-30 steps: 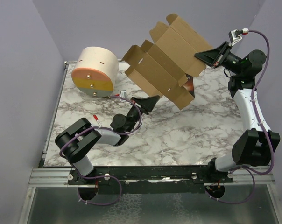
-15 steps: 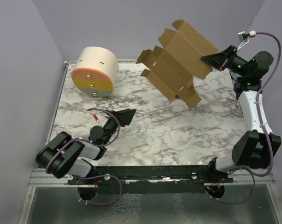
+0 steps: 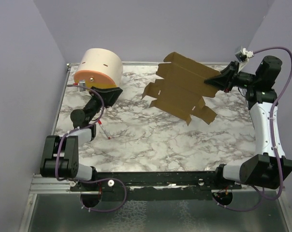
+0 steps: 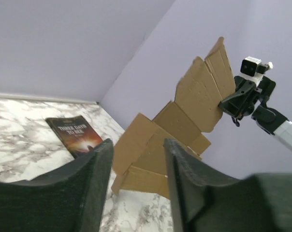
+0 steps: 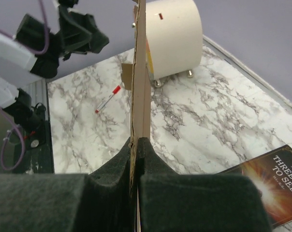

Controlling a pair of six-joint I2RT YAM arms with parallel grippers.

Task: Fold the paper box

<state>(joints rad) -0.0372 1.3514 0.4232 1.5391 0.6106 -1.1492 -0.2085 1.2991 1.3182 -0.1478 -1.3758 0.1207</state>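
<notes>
The paper box (image 3: 182, 89) is a flat brown die-cut sheet with flaps, held tilted in the air over the far right of the table. My right gripper (image 3: 218, 81) is shut on its right edge. In the right wrist view the sheet (image 5: 138, 72) stands edge-on, pinched between the shut fingers of the gripper (image 5: 137, 145). My left gripper (image 3: 112, 94) is open and empty, raised at the left beside the cylinder and well apart from the sheet. In the left wrist view the sheet (image 4: 184, 121) shows beyond the open gripper (image 4: 138, 164).
A big cream cylinder (image 3: 100, 72) with an orange-yellow face lies at the far left. A red-and-white pen (image 3: 105, 130) lies on the marble near the left arm. A dark paperback book (image 5: 276, 188) lies flat at the far right, under the sheet; the top view hides it.
My left arm has swung back and left, from the middle of the table to beside the cylinder. My right gripper has lowered the sheet and tilted it flatter.
</notes>
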